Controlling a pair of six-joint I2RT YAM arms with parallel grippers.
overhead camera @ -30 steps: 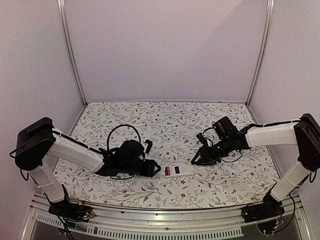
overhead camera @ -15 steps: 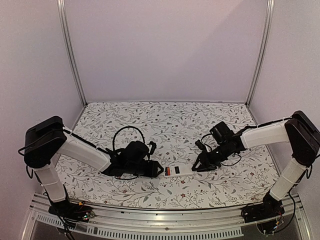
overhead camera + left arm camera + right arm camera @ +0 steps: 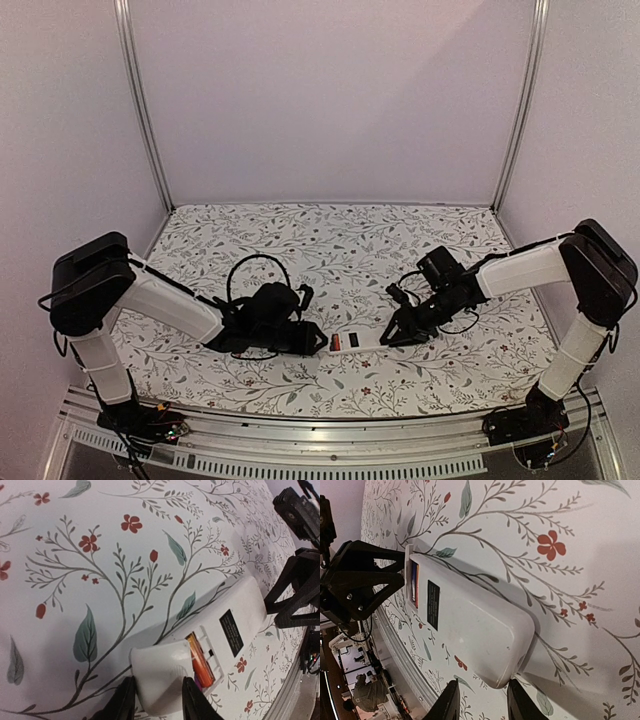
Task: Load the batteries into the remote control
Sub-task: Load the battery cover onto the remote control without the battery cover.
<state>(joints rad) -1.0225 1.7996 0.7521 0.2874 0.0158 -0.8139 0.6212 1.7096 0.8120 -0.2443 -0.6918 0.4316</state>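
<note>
The remote control lies white back up between my two grippers. In the left wrist view its dark recess holds a reddish-orange battery; a purplish bit beside it is too hidden to name. My left gripper is shut on a small flat white plastic piece, which it holds tilted over the near end of the recess. My right gripper sits at the remote's opposite end. Its jaws stand a little apart, with the remote's rounded corner just reaching between the tips. From there the battery shows as a red sliver.
A black label sits on the remote's back beside the recess. The flowered table cloth stretches back to the rear wall. The metal front rail runs in front of the remote. Left-arm cables loop above the wrist.
My left gripper has slid right to the remote with the white piece, its jaws narrowing on it. The right gripper has come down and left to the remote's right end.
</note>
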